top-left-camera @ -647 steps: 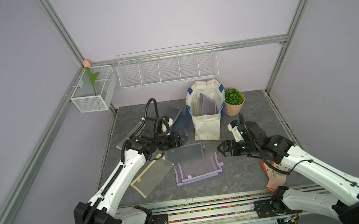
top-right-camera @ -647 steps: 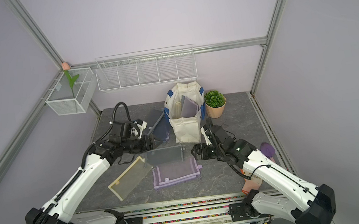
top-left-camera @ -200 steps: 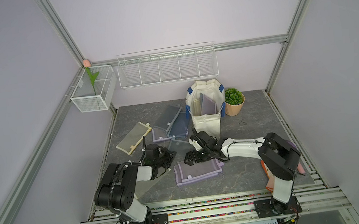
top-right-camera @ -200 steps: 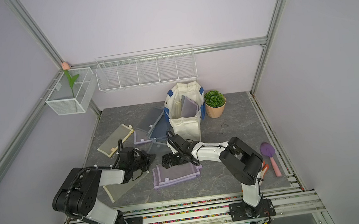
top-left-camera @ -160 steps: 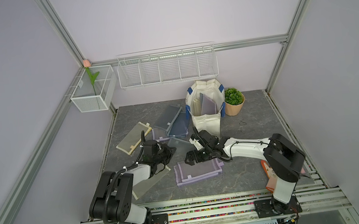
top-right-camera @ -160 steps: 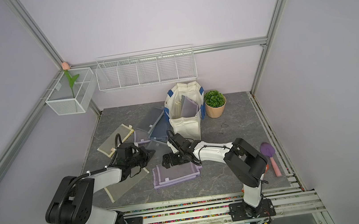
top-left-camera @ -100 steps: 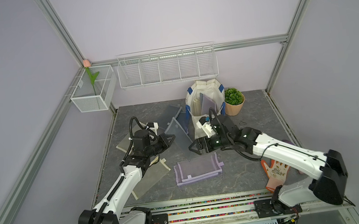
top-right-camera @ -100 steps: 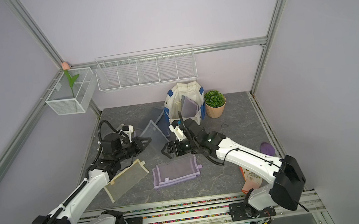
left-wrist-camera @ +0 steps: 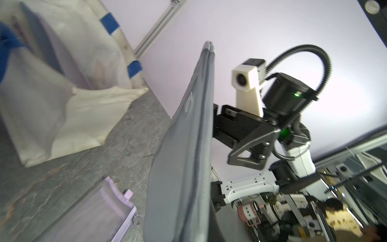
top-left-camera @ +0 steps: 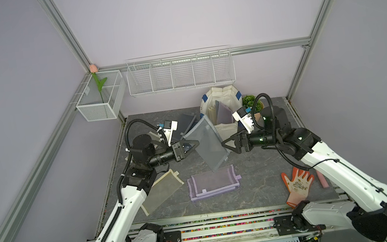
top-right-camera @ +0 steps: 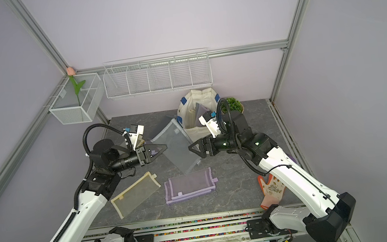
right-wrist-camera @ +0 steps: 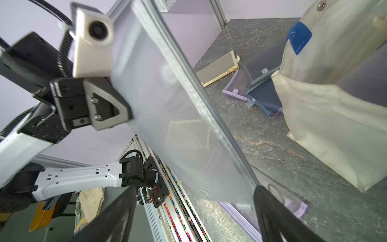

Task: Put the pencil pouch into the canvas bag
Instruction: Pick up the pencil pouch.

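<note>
A grey mesh pencil pouch (top-left-camera: 206,145) (top-right-camera: 178,148) hangs tilted in the air above the table's middle. My left gripper (top-left-camera: 196,142) (top-right-camera: 164,147) is shut on its left edge; the right wrist view shows that grip (right-wrist-camera: 117,111) on the pouch (right-wrist-camera: 167,115). My right gripper (top-left-camera: 223,145) (top-right-camera: 190,149) (right-wrist-camera: 192,209) is open, its fingers straddling the pouch's opposite edge. One finger (right-wrist-camera: 270,213) sits right by the pouch's corner. The off-white canvas bag (top-left-camera: 219,98) (top-right-camera: 197,98) (right-wrist-camera: 335,104) stands behind them, with flat pouches upright inside it. The left wrist view shows the pouch (left-wrist-camera: 184,167) edge-on.
A purple pouch (top-left-camera: 213,182) and a beige mesh pouch (top-left-camera: 163,193) lie flat near the front. Dark blue pouches (top-left-camera: 186,122) lie behind the left arm. A potted plant (top-left-camera: 251,100) stands right of the bag. An orange glove (top-left-camera: 295,184) lies front right.
Both arms have risen from the table. The left gripper has lifted the grey pouch up and rightward, and the right gripper has come to its other edge.
</note>
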Robot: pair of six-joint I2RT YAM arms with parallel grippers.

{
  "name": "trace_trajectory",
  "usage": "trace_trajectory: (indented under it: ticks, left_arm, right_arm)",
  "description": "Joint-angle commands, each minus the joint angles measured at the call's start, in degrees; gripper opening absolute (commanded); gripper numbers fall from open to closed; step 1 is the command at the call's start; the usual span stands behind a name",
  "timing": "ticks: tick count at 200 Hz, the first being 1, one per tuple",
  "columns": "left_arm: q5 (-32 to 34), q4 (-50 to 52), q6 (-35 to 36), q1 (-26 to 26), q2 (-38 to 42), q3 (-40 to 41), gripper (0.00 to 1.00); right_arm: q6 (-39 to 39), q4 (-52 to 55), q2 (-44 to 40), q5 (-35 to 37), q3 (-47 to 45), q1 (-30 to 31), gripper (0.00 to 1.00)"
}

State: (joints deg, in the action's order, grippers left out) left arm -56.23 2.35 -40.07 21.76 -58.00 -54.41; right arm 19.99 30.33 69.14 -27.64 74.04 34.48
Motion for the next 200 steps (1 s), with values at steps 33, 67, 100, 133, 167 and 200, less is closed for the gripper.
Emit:
trace_trajectory:
  ticks: [33,67,100,133,167,200]
  left_arm:
    - [-7.8,2.9,0.6,3.7,-2.8,-7.5,0.00]
    - [-8.3,0.1,-1.6,3.7,-3.1,-7.9,0.00]
    - [-8.4,-0.7,-2.0,3.7,-4.4,-9.1,0.00]
    - [-6.5,-0.1,-1.4,3.6,-6.2,-10.8,0.00]
    - [0.8,4.1,1.6,2.8,-7.4,-14.4,0.25]
    - [8.9,-0.6,-1.7,3.2,-7.3,-12.4,0.76]
  right_arm:
    - [-5.4,-0.9,1.7,-7.5,2.2,-0.9,0.90]
    - [-1.9,-6.7,-0.7,-11.7,-0.6,-1.4,0.99]
    - [0.3,-9.4,-2.2,-13.6,-2.2,-1.4,0.54]
    - [0.6,-7.6,-3.9,-10.4,-2.4,-1.6,0.10]
    - [2.4,-7.5,-5.7,-6.9,-2.9,-2.2,0.06]
    - [9.0,-12.1,-8.1,1.1,-4.8,-4.2,0.06]
